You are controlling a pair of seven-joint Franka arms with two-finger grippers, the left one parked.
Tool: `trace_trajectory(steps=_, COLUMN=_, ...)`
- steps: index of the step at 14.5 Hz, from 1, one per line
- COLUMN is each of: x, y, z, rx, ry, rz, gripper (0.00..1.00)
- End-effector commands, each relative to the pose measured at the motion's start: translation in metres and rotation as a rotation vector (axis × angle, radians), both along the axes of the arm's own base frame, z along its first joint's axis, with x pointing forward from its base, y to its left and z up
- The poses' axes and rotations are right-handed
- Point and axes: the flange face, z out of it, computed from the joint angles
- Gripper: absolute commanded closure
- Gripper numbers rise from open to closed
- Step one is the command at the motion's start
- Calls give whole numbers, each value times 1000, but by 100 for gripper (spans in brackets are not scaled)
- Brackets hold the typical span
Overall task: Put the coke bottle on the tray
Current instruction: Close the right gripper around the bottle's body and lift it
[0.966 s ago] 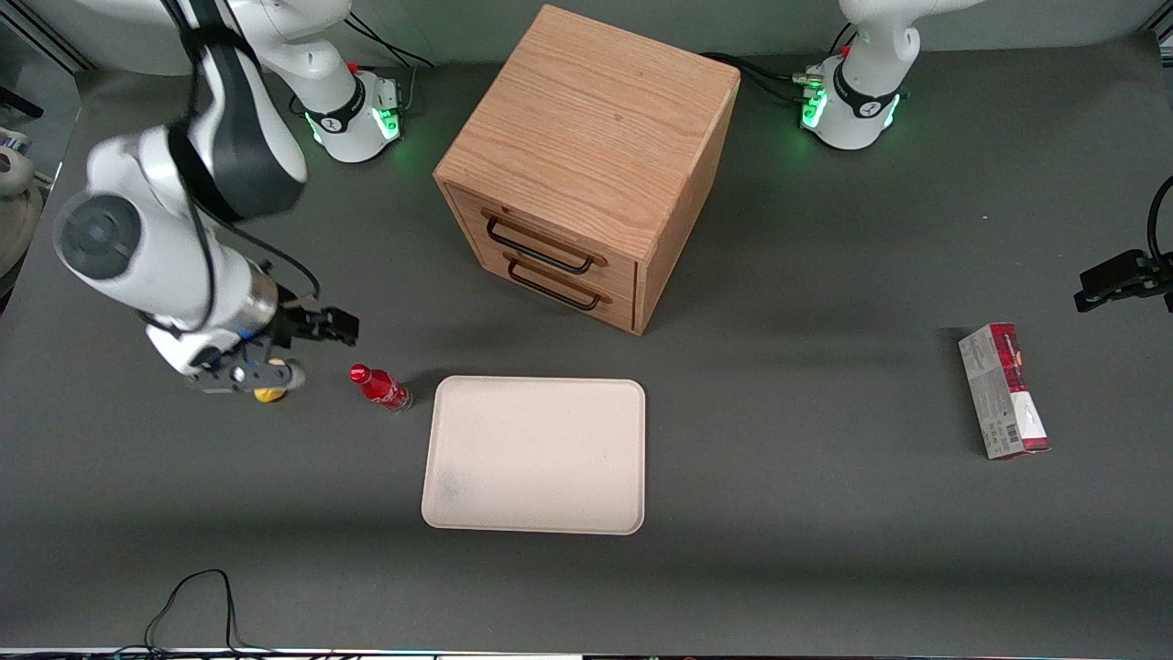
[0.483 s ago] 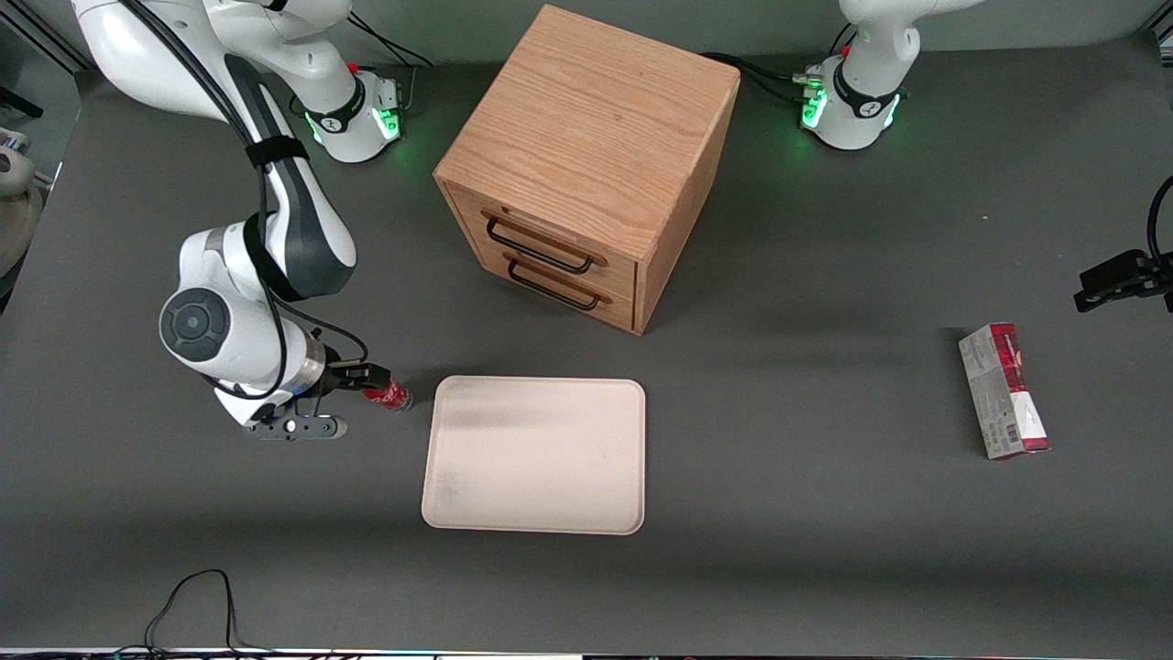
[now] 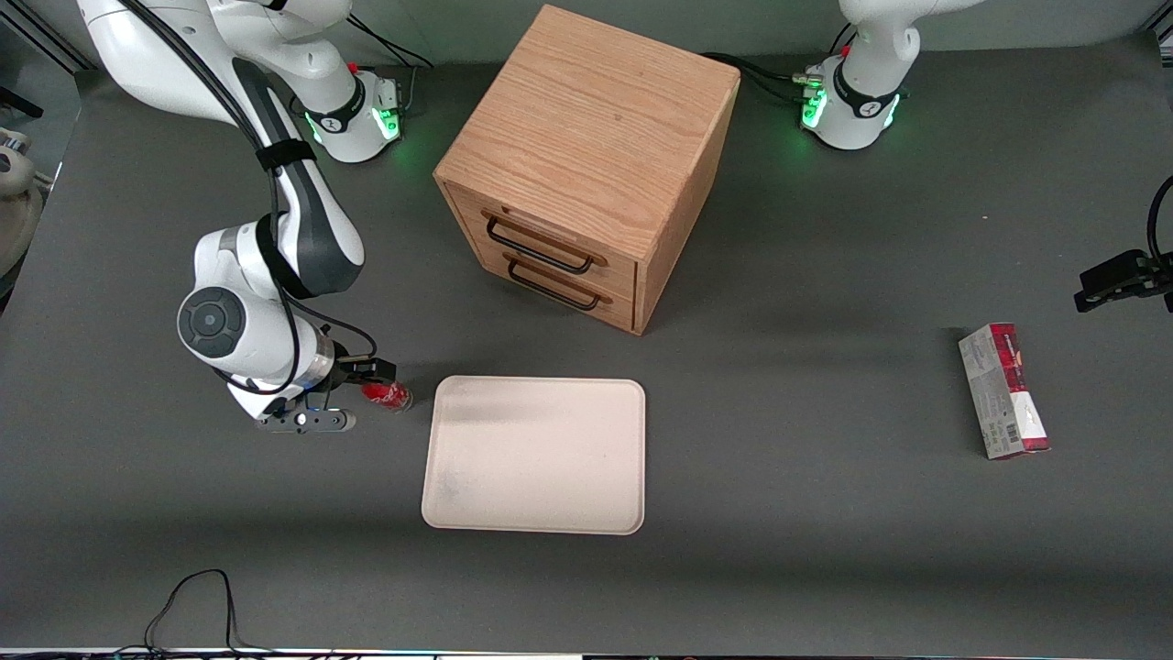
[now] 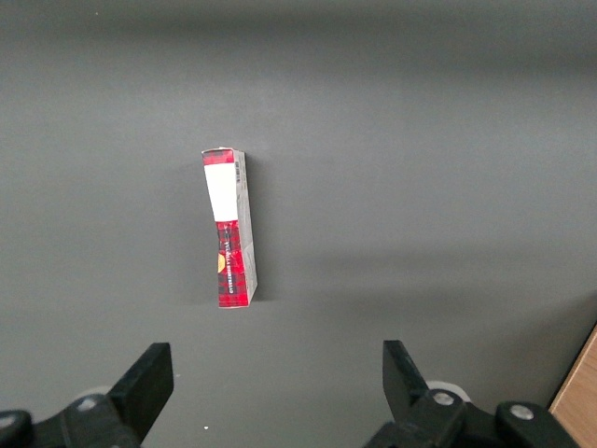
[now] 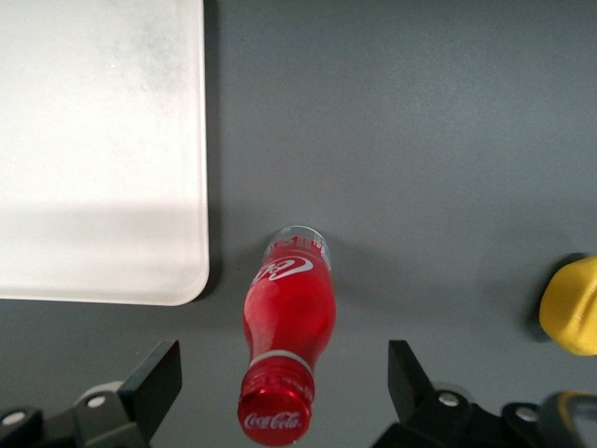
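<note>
**Open claw poised over the upright coke bottle beside the tray**

Nearest the front camera lies the tray (image 3: 534,456), a large cream rectangle with rounded corners and a low rim, flat on the dark grey table (image 3: 779,550) with nothing on it. A black cable (image 3: 192,600) loops on the table nearer the camera still, toward the working arm's end.

Just beside the tray's corner, at the edge farther from the camera, stands the coke bottle (image 3: 389,395). It is upright on the table, not on the tray, with a narrow strip of bare table between the two. In the right wrist view the bottle (image 5: 285,359) shows from above: red cap, red body with white script, clear base, and the tray (image 5: 98,149) close by its side.

The gripper (image 3: 367,378) hangs directly over the bottle. Its two fingers (image 5: 154,383) are spread wide, one to each side of the bottle, with clear gaps and no contact; it holds nothing. A yellow object (image 5: 574,306) sits on the table near the bottle, on the side away from the tray.

Farther from the camera stands a wooden cabinet (image 3: 586,160) with two drawers, both closed. Toward the parked arm's end of the table lies a red-and-grey carton (image 3: 1003,390), well apart from everything else.
</note>
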Motion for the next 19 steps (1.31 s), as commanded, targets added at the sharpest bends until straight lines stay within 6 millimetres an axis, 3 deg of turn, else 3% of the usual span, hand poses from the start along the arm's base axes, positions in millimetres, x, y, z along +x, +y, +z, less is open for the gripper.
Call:
trace_trajectory(steps=1, x=-19, y=1, z=9, rx=5, ry=-26, rz=16, gripper=5)
trace_trajectory(steps=5, x=-20, y=4, z=8, rx=3, ry=-26, rz=22, gripper=22)
trace_trajectory(steps=7, x=-20, y=4, z=7, rx=2, ry=-25, rz=24, gripper=35)
trace_trajectory(steps=10, x=-20, y=4, z=7, rx=0, ry=-26, rz=25, gripper=63)
trace_trajectory(steps=13, x=-20, y=4, z=7, rx=-6, ry=-25, rz=30, gripper=99)
trace_trajectory(steps=15, x=-19, y=3, z=11, rx=-6, ry=-25, rz=27, gripper=100)
trace_trajectory(steps=16, x=-17, y=4, z=19, rx=-4, ry=-34, rz=24, gripper=100)
trace_trajectory(steps=17, x=-9, y=5, z=43, rx=-2, ry=-35, rz=21, gripper=100)
trace_trajectory(steps=18, x=-3, y=6, z=69, rx=-6, ry=-10, rz=20, gripper=100)
trace_trajectory(steps=19, x=4, y=4, z=112, rx=-11, ry=25, rz=15, gripper=100)
